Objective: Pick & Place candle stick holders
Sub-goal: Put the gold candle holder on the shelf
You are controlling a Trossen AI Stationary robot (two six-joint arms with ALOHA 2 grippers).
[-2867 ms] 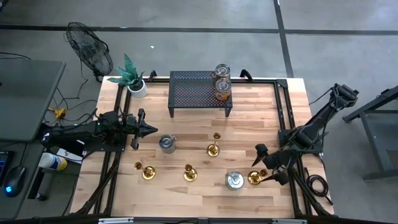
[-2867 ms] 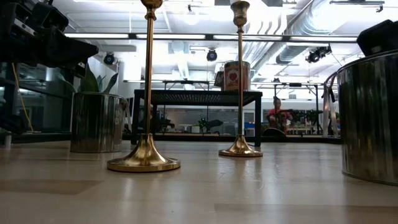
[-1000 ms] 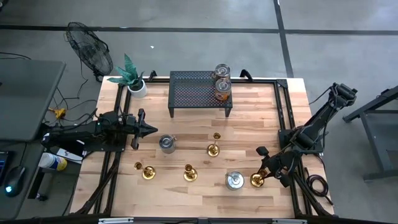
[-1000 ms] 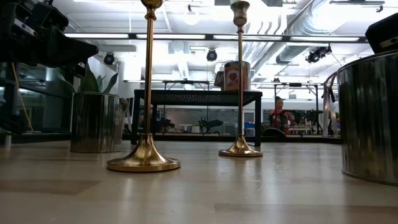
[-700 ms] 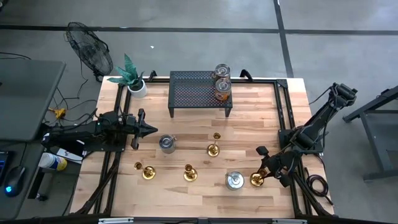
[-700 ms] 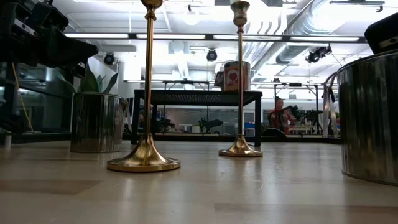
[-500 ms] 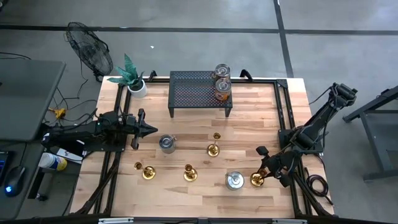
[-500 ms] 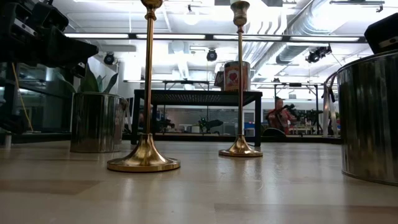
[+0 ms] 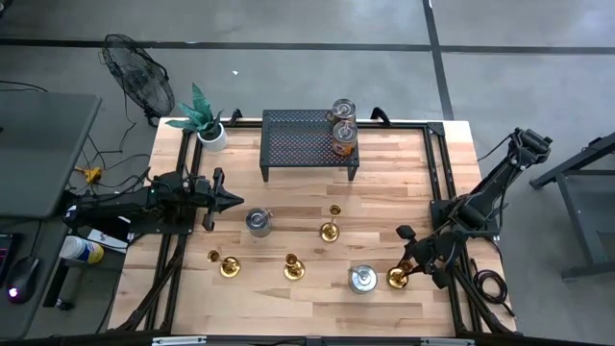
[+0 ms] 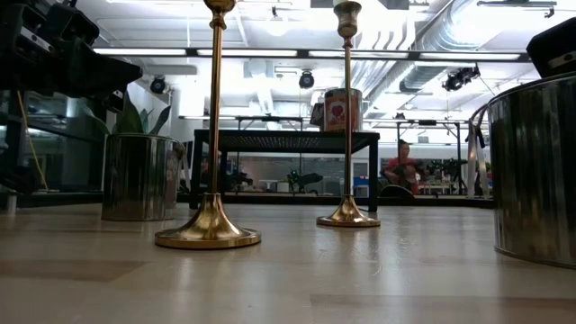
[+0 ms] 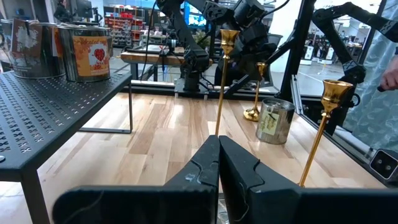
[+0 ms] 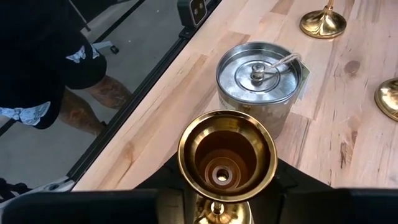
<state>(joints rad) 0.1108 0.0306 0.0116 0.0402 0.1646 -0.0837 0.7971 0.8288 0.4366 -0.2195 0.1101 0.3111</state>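
Note:
Several gold candle stick holders stand on the wooden table: one near the left (image 9: 229,265), one in the middle (image 9: 293,267), and a tall one further back (image 9: 331,229). A fourth (image 9: 395,277) is at the near right, with my right gripper (image 9: 407,270) shut on it. In the right wrist view its cup (image 12: 227,155) opens upward just ahead of the fingers. My left gripper (image 9: 231,200) is shut and level at the table's left, touching nothing. My right gripper pinches the candle stick holder's stem just under the cup (image 12: 216,208), one finger (image 12: 171,190) on each side. The fingers come slanting down from the table's right side, across the stem. The holder stands upright, and its base (image 11: 252,114) appears to rest on the table.
A lidded silver tin (image 9: 362,279) stands right beside the held holder, and another tin (image 9: 258,222) is near my left gripper. At the back are a black mesh rack (image 9: 309,144) bearing jars (image 9: 342,125) and a potted plant (image 9: 207,120). A person's legs (image 12: 81,81) are by the near edge.

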